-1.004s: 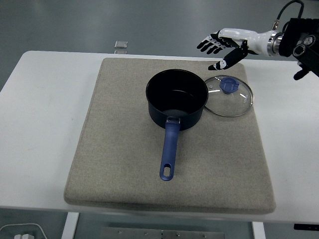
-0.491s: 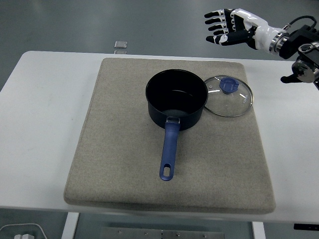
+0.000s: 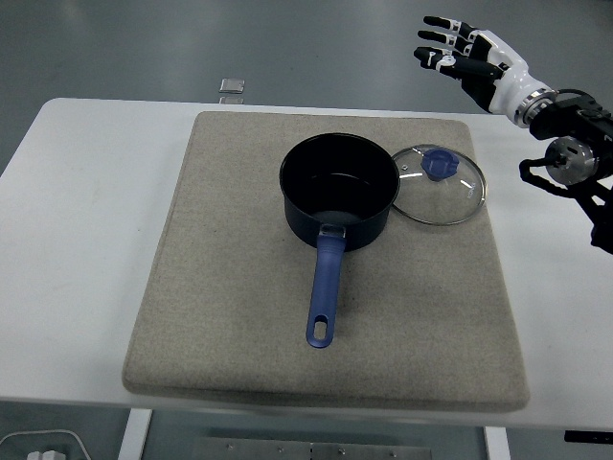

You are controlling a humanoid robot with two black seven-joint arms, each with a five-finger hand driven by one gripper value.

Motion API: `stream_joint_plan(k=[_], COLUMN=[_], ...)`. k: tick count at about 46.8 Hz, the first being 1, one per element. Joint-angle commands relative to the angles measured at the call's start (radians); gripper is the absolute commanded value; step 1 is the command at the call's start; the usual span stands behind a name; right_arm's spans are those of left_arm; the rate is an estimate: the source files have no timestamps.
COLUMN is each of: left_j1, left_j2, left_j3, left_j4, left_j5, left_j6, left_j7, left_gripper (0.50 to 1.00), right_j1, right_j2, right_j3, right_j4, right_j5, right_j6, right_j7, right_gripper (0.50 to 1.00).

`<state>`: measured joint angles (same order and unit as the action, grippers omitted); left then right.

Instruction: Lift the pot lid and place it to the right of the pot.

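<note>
A dark blue pot [image 3: 339,193] stands uncovered on the beige mat [image 3: 239,316], its blue handle [image 3: 325,292] pointing toward the near edge. The glass lid [image 3: 442,184] with a blue knob [image 3: 441,164] lies flat on the mat just right of the pot, its rim touching the pot's side. My right hand [image 3: 458,50] hovers high above the table's far right, well above and behind the lid, fingers spread and holding nothing. The left arm is out of view.
The mat covers most of the white table [image 3: 77,220]. A small grey object [image 3: 232,86] lies at the table's far edge. Bare table strips run along the left and right sides of the mat.
My right hand has risen away from the lid and drawn back to the upper right, rotating so the fingers point left, roughly level. Pot and lid have not moved.
</note>
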<state>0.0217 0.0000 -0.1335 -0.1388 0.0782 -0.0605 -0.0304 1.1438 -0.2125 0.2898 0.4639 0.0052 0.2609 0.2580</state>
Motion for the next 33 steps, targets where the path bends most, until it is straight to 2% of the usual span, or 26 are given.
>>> stream_joint_plan(k=[1,4,7,8,13,33], left_j1=[0.000,0.000,0.000,0.000,0.000,0.000], left_j2=[0.000,0.000,0.000,0.000,0.000,0.000], left_j3=[0.000,0.000,0.000,0.000,0.000,0.000], left_j4=[0.001,-0.001,-0.001,0.001,-0.001,0.001], left_j5=[0.000,0.000,0.000,0.000,0.000,0.000], left_j6=[0.001,0.001,0.001,0.001,-0.001,-0.001], left_j7=[0.001,0.000,0.000,0.000,0.001,0.000], left_gripper=[1.000,1.000,1.000,1.000,1.000,1.000], right_j1=[-0.013,-0.018,-0.019,-0.019,-0.019,-0.019], right_j2=[0.015,0.015,0.015,0.016,0.016,0.016], right_j3=[0.005,0.005,0.003,0.003,0.003,0.005], right_j4=[-0.007,-0.007,-0.007,-0.007,-0.007,-0.004], right_j5=[0.022,0.027,0.026,0.025,0.027,0.027], right_j6=[-0.003,-0.023,-0.055,-0.066,-0.083,-0.083], right_j7=[0.000,0.001,0.001,0.003,0.003,0.003], right_gripper=[0.852,0.854,0.913,0.917,0.919,0.919])
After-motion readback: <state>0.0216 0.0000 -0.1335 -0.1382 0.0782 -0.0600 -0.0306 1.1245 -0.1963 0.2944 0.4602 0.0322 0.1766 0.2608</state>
